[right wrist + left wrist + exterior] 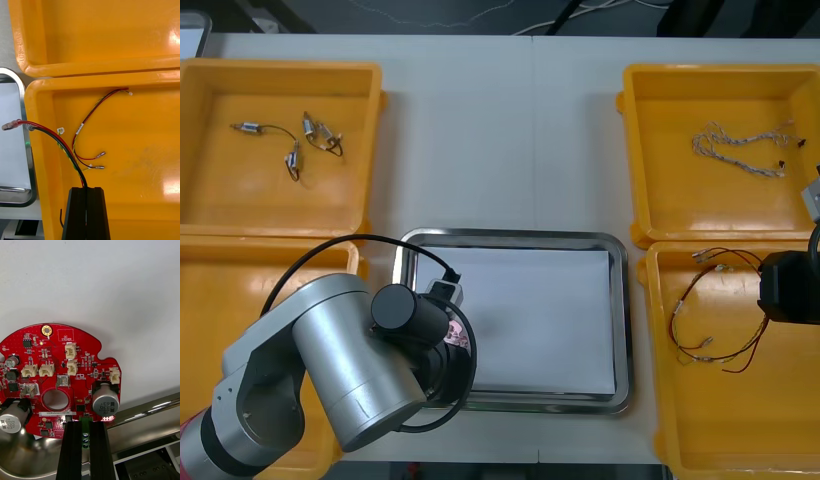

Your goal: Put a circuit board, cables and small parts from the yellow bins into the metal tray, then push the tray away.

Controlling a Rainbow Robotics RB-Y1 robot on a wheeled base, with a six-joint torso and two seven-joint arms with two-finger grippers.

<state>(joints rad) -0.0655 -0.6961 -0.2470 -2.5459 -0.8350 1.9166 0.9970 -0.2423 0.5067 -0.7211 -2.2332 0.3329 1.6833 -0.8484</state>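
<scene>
A round red circuit board (60,375) is pinched at its edge by my left gripper (85,429), which is shut on it. The board hangs over the white inside and shiny rim (150,412) of the metal tray (510,237), at the tray's near left corner, where a bit of the board (459,338) peeks out from under the arm. My right gripper (86,202) is shut on a red and yellow cable (56,138) above the near right yellow bin (655,400). That cable's red end (9,125) reaches over the bin wall above the tray's rim (26,150).
More red and yellow cable (720,310) lies in the near right bin. The far right bin (630,130) holds a twisted blue and white cable (745,150). Small metal parts (305,140) lie in the far left bin (370,130). My left arm covers part of the near left bin (220,290).
</scene>
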